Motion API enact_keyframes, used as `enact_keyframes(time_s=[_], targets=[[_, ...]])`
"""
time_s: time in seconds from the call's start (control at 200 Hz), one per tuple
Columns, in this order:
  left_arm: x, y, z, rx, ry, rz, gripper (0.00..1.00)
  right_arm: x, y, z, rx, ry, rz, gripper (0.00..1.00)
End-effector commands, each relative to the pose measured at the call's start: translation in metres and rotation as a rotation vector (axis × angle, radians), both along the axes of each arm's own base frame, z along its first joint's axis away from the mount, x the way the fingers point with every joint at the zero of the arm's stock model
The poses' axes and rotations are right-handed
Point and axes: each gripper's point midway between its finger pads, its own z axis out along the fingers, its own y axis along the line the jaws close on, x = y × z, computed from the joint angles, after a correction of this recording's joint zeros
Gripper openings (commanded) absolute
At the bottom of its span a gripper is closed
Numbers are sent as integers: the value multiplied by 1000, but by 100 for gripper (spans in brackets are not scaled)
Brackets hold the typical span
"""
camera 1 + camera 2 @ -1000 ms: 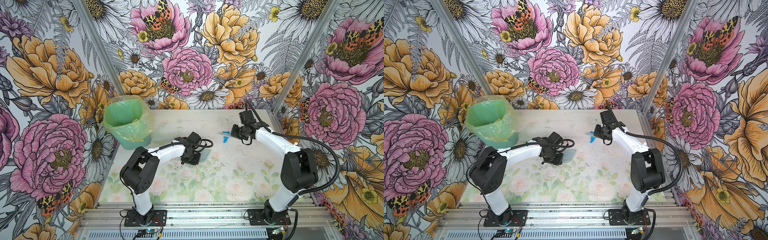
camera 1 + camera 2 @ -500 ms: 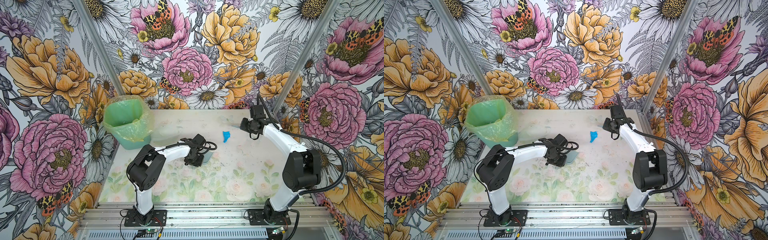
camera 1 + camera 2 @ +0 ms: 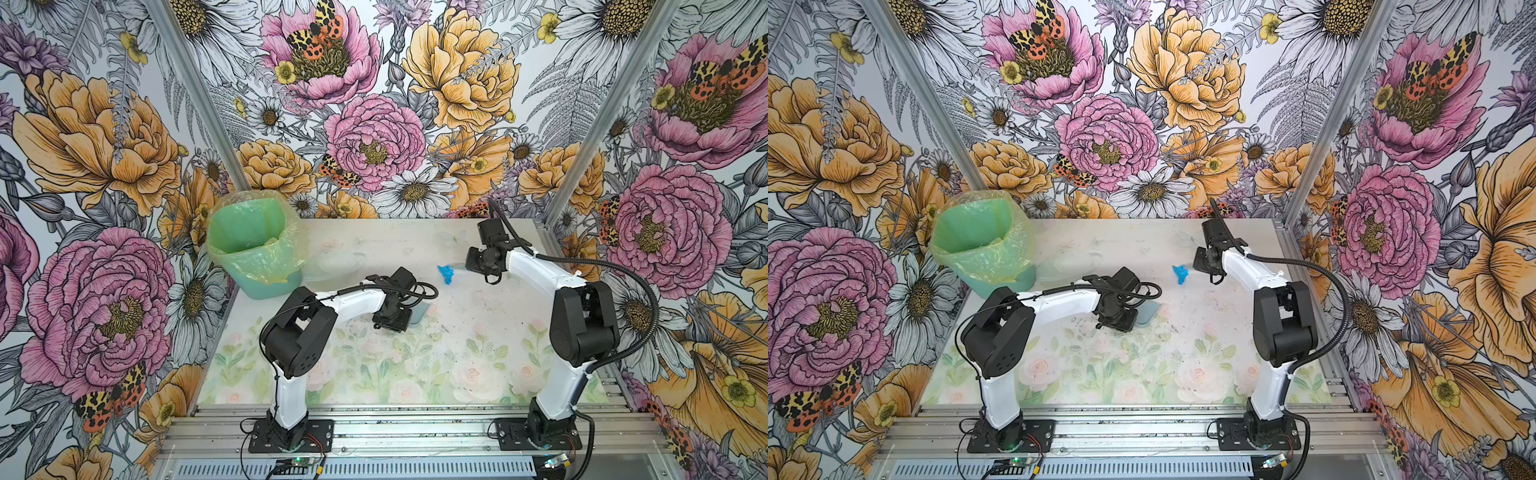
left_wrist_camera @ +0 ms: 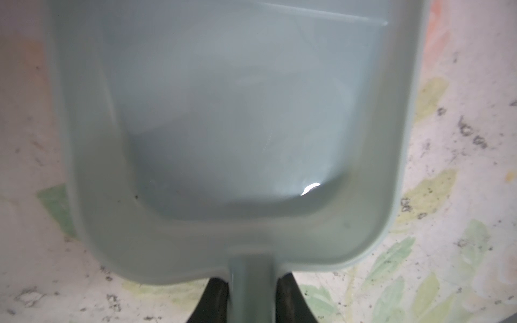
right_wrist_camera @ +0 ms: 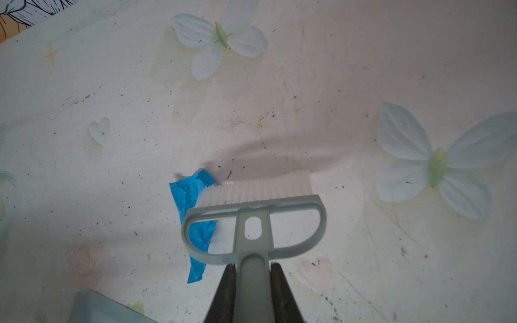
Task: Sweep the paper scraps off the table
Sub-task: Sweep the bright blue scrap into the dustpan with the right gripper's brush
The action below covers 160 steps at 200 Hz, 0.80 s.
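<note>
In both top views I see 1 bright blue crumpled paper scrap [image 3: 446, 274] [image 3: 1180, 273] lying toward the far right of the whitish table [image 3: 457, 357] [image 3: 1187, 357]. The table has faded roses, green leaves and dark specks. The right gripper [image 3: 468, 264] [image 3: 1198, 262] sits just right of the scrap. The left gripper [image 3: 405, 320] [image 3: 1128, 319] is near the middle, with a grey-blue plastic dustpan [image 3: 419, 311] [image 3: 1149, 311] jutting from it. A green plastic bin lined with a yellowish bag [image 3: 253, 249] stands at the far left corner. Boldly flowered walls [image 3: 374, 124] enclose 3 sides.

In the left wrist view, the left gripper [image 4: 251, 303] has its black fingers [image 4: 218, 296] clamped on the dustpan [image 4: 237, 125] handle. The smooth tray spreads over the speckled table [image 4: 447, 195].

In the right wrist view, the right gripper [image 5: 253, 296] grips a grey hand brush with white bristles [image 5: 253, 221] by its handle. 1 end of the bristles touches the scrap [image 5: 190, 201], which lies partly under the brush's loop. Pale printed butterflies mark the table [image 5: 307, 98].
</note>
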Motion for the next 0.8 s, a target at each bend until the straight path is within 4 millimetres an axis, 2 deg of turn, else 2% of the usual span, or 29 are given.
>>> enact_keyframes(time_s=[0.0,0.225,0.39,0.575,0.796], targets=[[1,-4,-5,10,3,1,0,-6,15,1,13,-2,47,0],[1,-7,-6,10,2,-9,0,-29,46,-7,39,32,124,0],[0,-10,-8,9,7,-16,0,-41,64,-1,63,27,167,0],[0,-10,-9,14,9,-15,0,-56,79,2,73,29,210,0],[3,-11,-8,14,1,-12,0,-83,92,-5,88,65,253,0]])
